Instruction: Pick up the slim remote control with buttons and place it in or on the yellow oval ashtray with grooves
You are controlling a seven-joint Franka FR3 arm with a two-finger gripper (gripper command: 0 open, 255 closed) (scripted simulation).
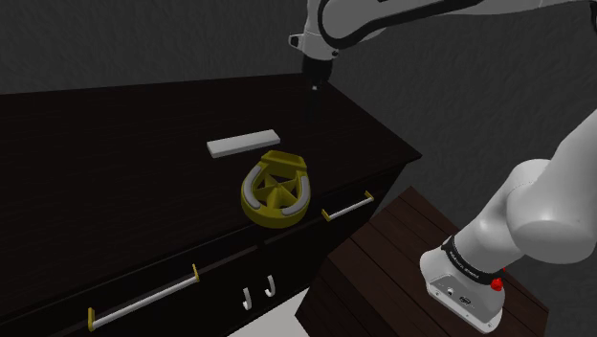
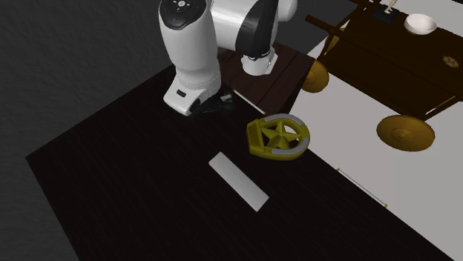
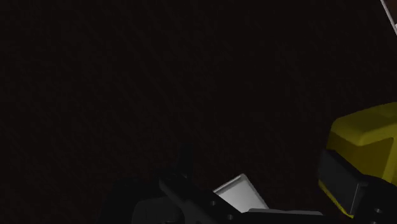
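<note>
The remote control (image 1: 244, 144) is a slim, plain light-grey slab lying flat on the dark dresser top (image 1: 115, 163). Just beside it, toward the dresser's front edge, stands the yellow oval ashtray (image 1: 277, 189) with a grey rim and ridges inside. My black gripper (image 1: 312, 101) hangs above the dresser's far right corner, behind the remote, touching neither thing. In the second exterior view the gripper (image 2: 210, 105) sits under the white arm, with the ashtray (image 2: 278, 139) and the remote (image 2: 237, 182) nearer the camera. In the wrist view one end of the remote (image 3: 238, 191) shows between my open fingers, with the ashtray (image 3: 362, 143) off to the side.
The dresser front has drawers with long pale handles (image 1: 143, 299) (image 1: 347, 206). My stand, a dark wooden box (image 1: 402, 268), is next to the dresser. A wooden cart with round wheels (image 2: 404, 133) and a white bowl (image 2: 421, 24) stands on the pale floor beyond.
</note>
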